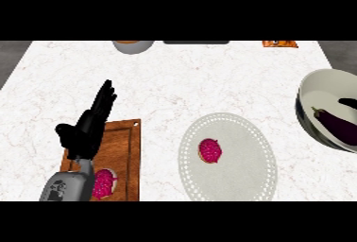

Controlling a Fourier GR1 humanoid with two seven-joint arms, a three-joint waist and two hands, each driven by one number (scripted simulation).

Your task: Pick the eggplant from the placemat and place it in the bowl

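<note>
Eggplant (336, 124) is in the bowl (315, 90), lying against its inner wall, stem end toward the bowl's left rim. Bowl sits right of the placemat (254, 165), cut off by the view's right edge. A small dark shape shows inside the bowl beyond the eggplant; we can't tell what it is.

On the placemat: one pink round fruit half (210, 151), left of the mat's centre. No eggplant on it.

Left of the placemat: one wooden cutting board (125, 146) carrying a second pink fruit half (105, 183) at its near end, partly behind our forearm.

Left hand (87, 127) is raised over the board's left edge, fingers straight and pointing away from us, thumb out to the left, released, holding nothing. Grey forearm comes in from the lower edge. Right hand isn't visible.

Count: one bowl, one eggplant, one placemat, one board, two pink halves. Beyond the placemat at the counter's far edge: one grey cup-like vessel (132, 46), one dark flat item (196, 42), one orange item (279, 44), all cropped.
</note>
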